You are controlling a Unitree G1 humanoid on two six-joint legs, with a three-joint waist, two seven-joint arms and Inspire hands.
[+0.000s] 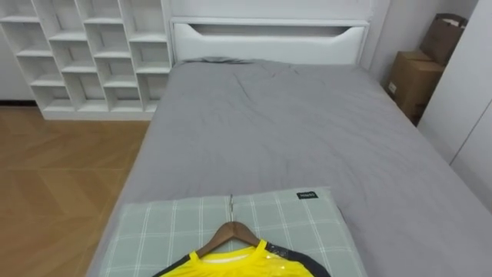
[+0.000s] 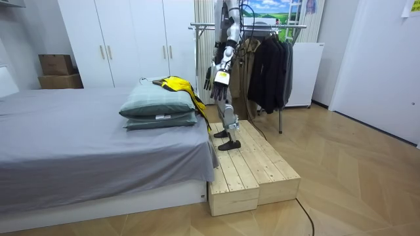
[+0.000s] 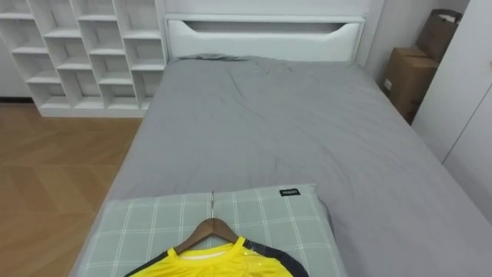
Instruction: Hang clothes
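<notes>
A yellow shirt with dark sleeves sits on a wooden hanger. It lies on stacked green checked pillows at the near end of the bed, and the hanger's hook points toward the headboard. In the room view the shirt drapes over the pillows and down their side. I stand on a wooden platform at that end of the bed, facing it. My left hand hangs at my side with relaxed fingers, holding nothing, a little to the room view's right of the shirt.
The grey bed stretches ahead to a white headboard. A white cubby shelf stands to the left and cardboard boxes to the right. Behind me is a clothes rack with dark garments.
</notes>
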